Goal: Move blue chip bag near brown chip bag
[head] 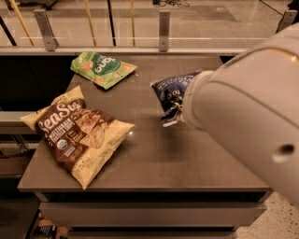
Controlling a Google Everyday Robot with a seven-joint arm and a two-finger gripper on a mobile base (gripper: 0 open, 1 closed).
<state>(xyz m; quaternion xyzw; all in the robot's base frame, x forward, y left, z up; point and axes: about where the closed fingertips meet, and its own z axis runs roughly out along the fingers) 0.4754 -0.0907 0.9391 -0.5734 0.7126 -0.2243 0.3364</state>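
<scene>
one bag aloft: gripper (178,111) clamped on blue chip bag (169,91) over the table (154,158), apart from brown chip bag (74,133).

A flat rectangular grey-brown table (154,163) with a matte top fills the middle, a lower ledge of the same colour running under its front edge, and the gripper (177,111) sits over the table's right-hand middle. Behind the far edge stands a clear glass railing (210,28) held by short grey metal posts (163,29) on a pale horizontal rail (117,49), with thin yellow rods (88,18) leaning beyond it. Warm dim light lies on the smooth tan floor (224,14) past the glass, and a speckled pale floor (261,228) shows at the lower right.
</scene>
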